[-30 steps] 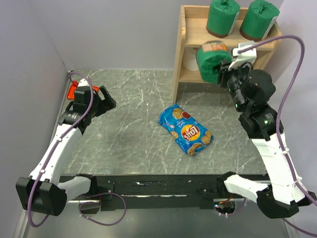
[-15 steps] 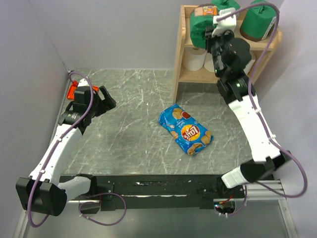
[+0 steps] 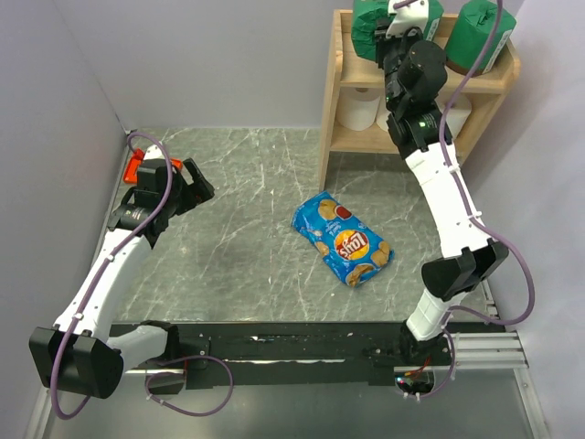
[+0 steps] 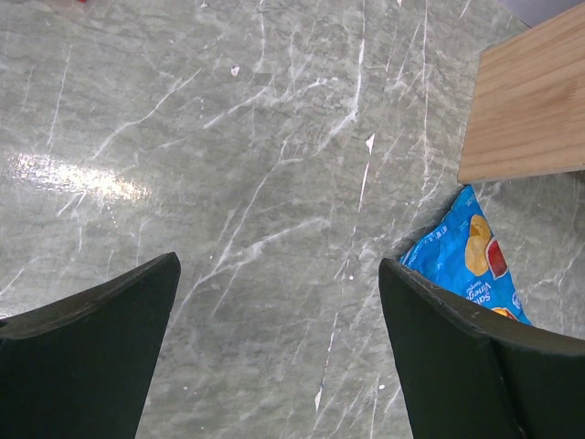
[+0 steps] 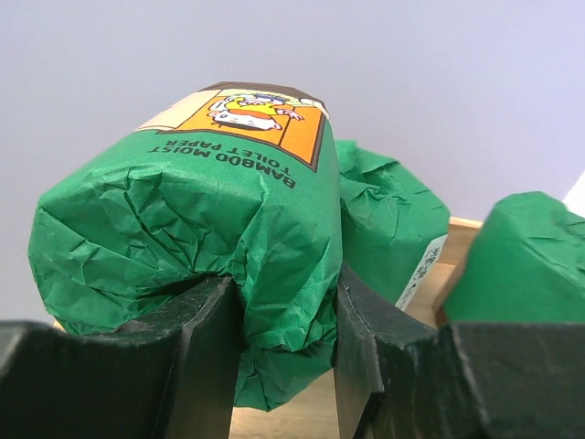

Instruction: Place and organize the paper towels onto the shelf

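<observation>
My right gripper (image 3: 386,38) is shut on a green-wrapped toilet paper roll (image 3: 368,32) (image 5: 183,219), held on its side just over the left part of the top tier of the wooden shelf (image 3: 331,119). Its jaws pinch the crumpled wrapping at the roll's end (image 5: 285,293). Two more green rolls (image 5: 384,219) (image 5: 530,256) stand on the top board (image 5: 430,311); one (image 3: 482,37) shows at the right. White rolls (image 3: 362,110) sit on the lower tier, partly hidden by the arm. My left gripper (image 3: 189,183) (image 4: 279,265) hangs open over bare table at the far left.
A blue chip bag (image 3: 343,238) (image 4: 466,247) lies on the grey marble table in front of the shelf. A red flat tool (image 3: 134,165) sits behind my left gripper by the left wall. The shelf's side panel (image 4: 530,110) is seen from the left wrist.
My right arm has carried the green roll back and slightly up to the shelf's top left. The left arm has not moved.
</observation>
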